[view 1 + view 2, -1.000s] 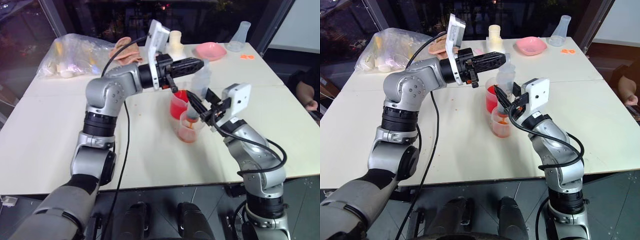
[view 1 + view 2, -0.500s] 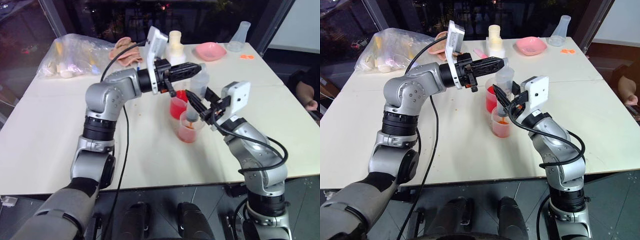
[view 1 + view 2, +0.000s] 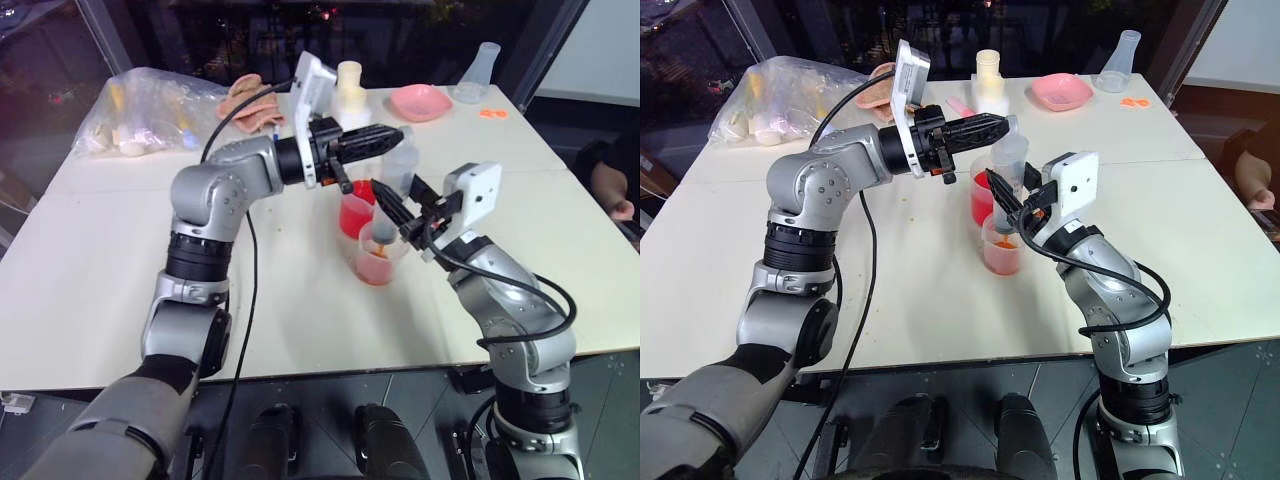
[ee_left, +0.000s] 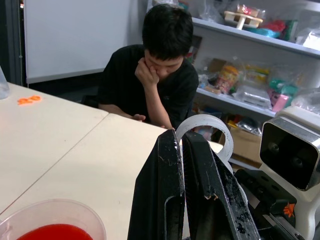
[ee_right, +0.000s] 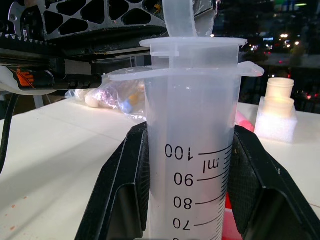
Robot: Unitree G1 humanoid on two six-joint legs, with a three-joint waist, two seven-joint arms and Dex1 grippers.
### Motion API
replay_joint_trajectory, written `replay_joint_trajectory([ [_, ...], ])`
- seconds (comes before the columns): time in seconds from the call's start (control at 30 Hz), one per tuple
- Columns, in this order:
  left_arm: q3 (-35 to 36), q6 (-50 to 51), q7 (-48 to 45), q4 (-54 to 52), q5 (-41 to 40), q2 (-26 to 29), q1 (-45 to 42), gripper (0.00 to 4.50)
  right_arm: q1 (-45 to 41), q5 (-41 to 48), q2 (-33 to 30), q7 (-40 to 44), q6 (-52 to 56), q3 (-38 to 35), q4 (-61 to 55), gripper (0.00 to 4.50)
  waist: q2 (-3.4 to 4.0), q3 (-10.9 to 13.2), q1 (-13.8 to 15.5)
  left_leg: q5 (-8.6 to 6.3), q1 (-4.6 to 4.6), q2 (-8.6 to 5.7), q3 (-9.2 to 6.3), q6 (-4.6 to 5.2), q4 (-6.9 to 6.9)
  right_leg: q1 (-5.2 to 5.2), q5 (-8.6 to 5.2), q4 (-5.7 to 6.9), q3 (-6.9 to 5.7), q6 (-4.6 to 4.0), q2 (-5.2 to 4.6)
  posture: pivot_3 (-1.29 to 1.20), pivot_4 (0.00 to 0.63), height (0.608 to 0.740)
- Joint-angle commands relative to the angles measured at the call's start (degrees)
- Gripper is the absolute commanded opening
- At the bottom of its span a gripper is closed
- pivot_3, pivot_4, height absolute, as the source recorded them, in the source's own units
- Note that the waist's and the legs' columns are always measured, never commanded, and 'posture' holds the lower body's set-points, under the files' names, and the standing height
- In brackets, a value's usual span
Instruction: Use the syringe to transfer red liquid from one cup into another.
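The syringe (image 3: 397,172) stands upright, its tip down inside the smaller frosted cup (image 3: 377,258), which holds shallow orange-red liquid. My right gripper (image 3: 388,205) is shut on the syringe barrel (image 5: 192,150), one finger on each side. My left gripper (image 3: 393,133) reaches in level from the left and is shut on the plunger's ring (image 4: 206,126). The plunger flange sits just above the barrel's flange. The larger cup (image 3: 355,213) with the red liquid (image 4: 56,233) stands just behind the small one.
At the back of the table (image 3: 110,280) lie a plastic bag (image 3: 150,110), a pink bowl (image 3: 420,100), a white bottle (image 3: 350,85) and a conical flask (image 3: 485,65). A person (image 4: 165,75) sits past the table's right side.
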Motion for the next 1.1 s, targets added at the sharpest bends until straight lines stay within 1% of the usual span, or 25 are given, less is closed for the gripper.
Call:
replay_joint_trajectory([
  [0.03,-1.29,1.30,-0.91,-0.99,-1.72,-1.11,-1.77,0.01,-2.66,1.14,0.33,-0.79,-1.54,-1.29,-3.68,1.46,0.00,0.00,-0.01,0.00,0.00,0.00,0.00,0.00,0.00,0.00,0.00,0.00,0.00,0.00,0.00,0.00,0.150,0.740],
  [0.1,-1.16,1.48,-1.04,-1.01,-1.68,-0.96,-1.83,0.68,-2.65,1.18,0.38,-0.81,-1.44,-1.23,-3.79,1.46,0.00,0.00,-0.01,0.00,0.00,0.00,0.00,0.00,0.00,0.00,0.00,0.00,0.00,0.00,0.00,0.00,0.150,0.740],
  [0.2,-1.71,0.53,-2.12,-1.58,-1.24,-0.30,-1.51,1.48,-2.70,1.34,0.35,-0.87,-1.40,-1.15,-3.77,1.46,0.00,0.00,-0.02,0.00,0.00,0.00,0.00,0.00,0.00,0.00,0.00,0.00,0.00,0.00,0.00,0.00,0.150,0.740],
  [0.37,-0.72,0.21,-1.69,-0.66,-1.18,0.60,-1.80,1.48,-2.72,1.63,0.30,-0.98,-1.36,-1.07,-3.74,1.46,0.00,0.00,-0.07,0.00,0.00,0.01,0.00,0.00,0.00,0.00,0.00,0.01,0.00,0.00,0.01,0.00,0.150,0.740],
  [0.57,2.18,-0.92,-1.58,1.48,-1.24,4.39,-2.95,1.48,-3.00,2.00,0.23,-1.13,-1.35,-1.17,-3.41,1.46,0.00,0.00,-0.14,0.00,0.01,0.00,0.00,0.00,0.00,-0.01,0.00,0.01,0.00,0.00,0.01,0.00,0.150,0.740],
  [0.63,3.69,-0.77,-1.13,2.31,-1.73,6.33,-3.53,1.48,-2.89,2.17,0.20,-1.19,-1.30,-1.30,-3.60,1.46,0.00,0.00,-0.14,0.00,0.01,0.01,0.00,0.00,0.00,-0.01,0.00,0.01,0.00,0.00,0.01,0.00,0.150,0.740],
  [0.7,5.22,-0.74,-1.55,3.02,-1.86,9.62,-3.77,1.48,-2.97,2.39,0.08,-1.23,-1.20,-1.67,-3.67,1.46,0.00,0.00,-0.18,0.00,0.02,0.01,0.00,0.00,0.00,-0.01,0.00,0.01,0.00,0.00,0.01,0.00,0.150,0.740],
  [0.8,5.99,-0.77,-1.66,3.15,-1.77,13.00,-3.29,1.48,-3.03,2.73,-0.09,-1.22,-1.07,-1.95,-3.66,1.46,0.00,0.00,-0.24,0.00,0.01,0.02,0.00,0.00,-0.01,-0.04,0.00,0.03,0.00,0.00,0.01,0.00,0.150,0.740],
  [0.93,7.17,0.19,-0.49,0.01,-2.42,15.61,-0.06,1.48,-3.94,4.50,0.17,-2.38,0.51,-3.16,-3.81,1.46,-0.01,0.00,0.11,-0.01,0.01,-0.02,-0.04,0.01,0.02,0.04,0.00,-0.01,-0.02,0.00,-0.02,0.00,0.150,0.740],
  [1.0,6.89,-0.20,-0.33,-3.08,-2.53,16.02,2.66,1.48,-6.45,6.09,-0.35,-4.46,3.63,-4.72,-3.60,1.46,0.00,0.00,-0.04,-0.02,0.01,-0.03,-0.03,0.03,0.02,0.03,0.00,-0.01,-0.01,0.00,-0.06,0.00,0.150,0.740],
  [1.1,5.28,-3.04,-0.78,-7.51,-1.27,16.03,6.77,1.48,-12.03,11.94,-0.29,-8.47,9.83,-8.52,-3.43,1.46,0.00,0.00,-0.05,-0.01,0.01,0.00,-0.04,0.01,0.02,0.00,0.00,0.01,0.03,0.00,-0.06,0.00,0.150,0.740],
])
